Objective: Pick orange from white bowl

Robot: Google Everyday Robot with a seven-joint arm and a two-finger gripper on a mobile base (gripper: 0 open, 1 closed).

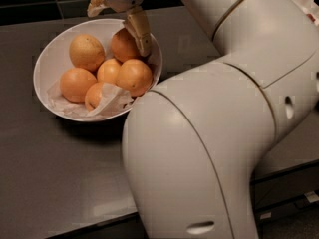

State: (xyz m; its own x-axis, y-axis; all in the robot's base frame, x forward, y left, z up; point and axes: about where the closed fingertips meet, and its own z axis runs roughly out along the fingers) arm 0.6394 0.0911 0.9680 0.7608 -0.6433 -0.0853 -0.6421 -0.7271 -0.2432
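The white bowl (50, 59) stands on the dark table at the upper left, lined with crumpled white paper and holding several oranges. The deep reddish orange (122, 46) lies at the back right of the bowl. My gripper (119, 31) hangs over the bowl's far rim, open. Its right finger (139, 31) reaches down into the bowl against the right side of that orange. Its left finger (95, 5) is higher, behind the far rim. A paler yellowish orange (86, 52) lies to the left of the reddish one.
My large white arm (214, 133) fills the right and front of the view and hides the table there. Other oranges (133, 76) crowd the front of the bowl. The dark table (50, 173) runs to a front edge at the bottom left.
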